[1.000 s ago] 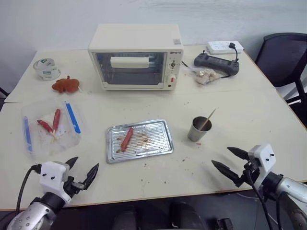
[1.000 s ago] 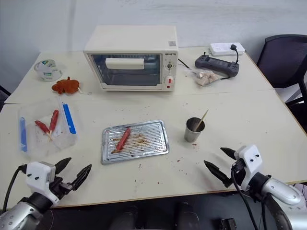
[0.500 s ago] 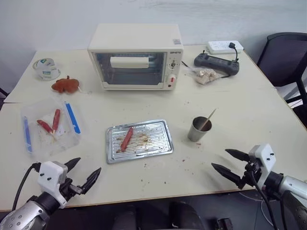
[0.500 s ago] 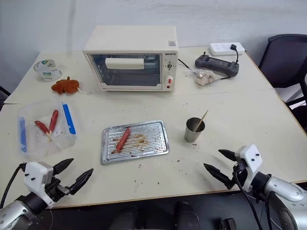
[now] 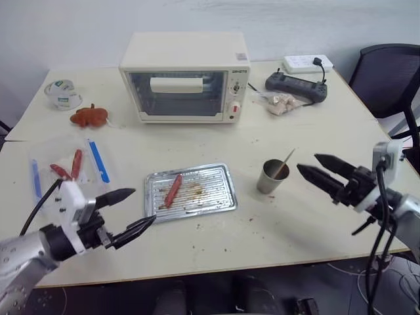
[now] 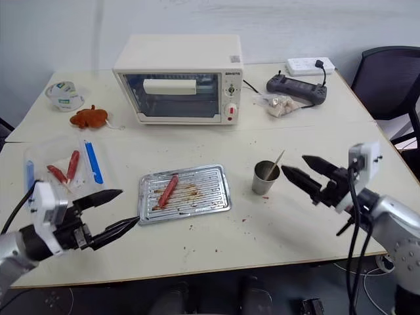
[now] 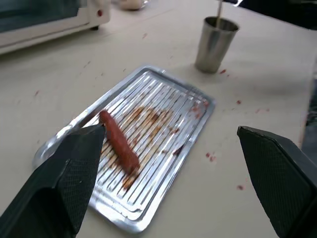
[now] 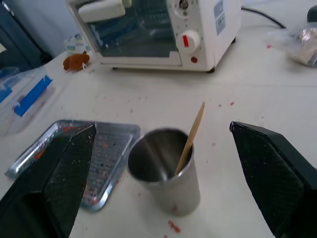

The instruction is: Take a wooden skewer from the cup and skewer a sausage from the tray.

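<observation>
Left claw (image 5: 131,210): held above the desk (image 5: 315,151) on the near left of the tray, black fingers spread wide, nothing gripped.
Right claw (image 5: 315,169): seen raised just right of the tray's neighbour, the cup, fingers parted and empty, tips aimed at the cup.
Tray (image 5: 216,197): laid flat mid-desk, ridged bottom smeared with brown stains.
Sausage (image 5: 173,189): found lying on the left part of the tray, slanted, untouched.
Cup (image 5: 270,178): stood upright just right of the tray, apart from it.
Wooden skewer (image 5: 285,163): leaned inside the cup, upper end tilted away from the tray.
Clear container (image 5: 65,172): placed well left of the tray, red sausages and blue strips seen inside.
Toaster oven (image 5: 185,77): set beyond the tray, door shut.
Orange-brown toy (image 5: 88,116): spotted far left beyond the tray, beside the oven.
</observation>
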`<state>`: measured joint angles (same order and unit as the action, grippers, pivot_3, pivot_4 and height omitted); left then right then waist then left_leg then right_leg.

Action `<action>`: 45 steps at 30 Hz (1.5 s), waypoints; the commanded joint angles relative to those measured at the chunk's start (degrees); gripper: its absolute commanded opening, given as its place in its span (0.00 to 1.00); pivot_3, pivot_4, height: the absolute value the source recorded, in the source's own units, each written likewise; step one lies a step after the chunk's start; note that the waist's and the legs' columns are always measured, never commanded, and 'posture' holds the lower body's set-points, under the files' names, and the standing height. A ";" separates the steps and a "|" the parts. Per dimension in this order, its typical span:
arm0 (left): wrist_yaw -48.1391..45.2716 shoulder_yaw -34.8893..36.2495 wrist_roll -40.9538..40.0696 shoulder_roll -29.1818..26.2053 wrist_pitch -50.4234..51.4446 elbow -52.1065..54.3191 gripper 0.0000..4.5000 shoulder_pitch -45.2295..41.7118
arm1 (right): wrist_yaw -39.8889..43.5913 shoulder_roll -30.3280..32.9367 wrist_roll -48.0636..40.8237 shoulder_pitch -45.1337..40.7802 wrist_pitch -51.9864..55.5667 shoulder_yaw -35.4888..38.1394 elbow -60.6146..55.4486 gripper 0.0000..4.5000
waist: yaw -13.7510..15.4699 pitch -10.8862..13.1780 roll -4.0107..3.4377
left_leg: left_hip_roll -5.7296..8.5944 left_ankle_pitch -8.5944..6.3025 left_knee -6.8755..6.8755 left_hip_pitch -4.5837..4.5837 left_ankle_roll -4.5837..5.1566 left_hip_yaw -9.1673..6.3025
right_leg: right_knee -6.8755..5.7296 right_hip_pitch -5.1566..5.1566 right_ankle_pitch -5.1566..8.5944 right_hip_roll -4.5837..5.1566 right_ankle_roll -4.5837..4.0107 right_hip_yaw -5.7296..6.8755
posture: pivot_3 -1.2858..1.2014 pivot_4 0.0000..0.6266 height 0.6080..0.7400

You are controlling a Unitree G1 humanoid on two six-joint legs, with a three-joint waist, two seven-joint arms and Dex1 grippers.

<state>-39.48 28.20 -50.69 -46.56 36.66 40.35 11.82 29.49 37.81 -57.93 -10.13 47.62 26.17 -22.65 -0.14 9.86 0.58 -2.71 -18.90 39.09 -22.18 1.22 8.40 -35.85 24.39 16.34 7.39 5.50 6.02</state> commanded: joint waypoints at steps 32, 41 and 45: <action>7.53 -11.77 -1.09 2.19 3.79 -0.20 1.00 -14.06 | -3.68 -5.63 5.83 -9.48 -1.46 -6.01 6.37 0.00 | 0.03 0.04 -0.05 | 0.00 0.12 0.01 -0.04 -0.08 0.10 | 0.03 0.04 -0.06 -0.14 0.12 -0.06 | 0.52 0.24 1.00; 8.47 -12.28 -0.61 4.31 3.04 -0.16 1.00 -15.60 | -11.14 1.39 -9.39 -22.25 9.02 1.21 6.31 0.00 | 0.04 0.05 -0.07 | -0.01 0.12 0.01 -0.05 -0.07 0.09 | 0.03 0.06 -0.06 -0.13 0.11 -0.06 | 0.52 0.24 1.00; 10.34 -12.88 -0.23 6.49 2.29 0.08 1.00 -17.73 | -22.63 -0.57 -23.25 -32.06 13.74 0.37 10.12 0.00 | -0.34 0.24 -0.35 | 0.08 0.22 0.02 -0.07 0.07 0.23 | -0.03 0.13 -0.14 0.00 0.24 -0.19 | 0.52 0.24 1.00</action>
<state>-29.88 14.87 -51.23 -40.44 40.44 39.63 -5.35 11.15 37.51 -74.85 -40.41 60.33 25.33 -12.58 -0.48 10.09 0.24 -2.69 -18.67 39.11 -22.22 1.27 8.58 -35.87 24.49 16.21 7.34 5.72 5.87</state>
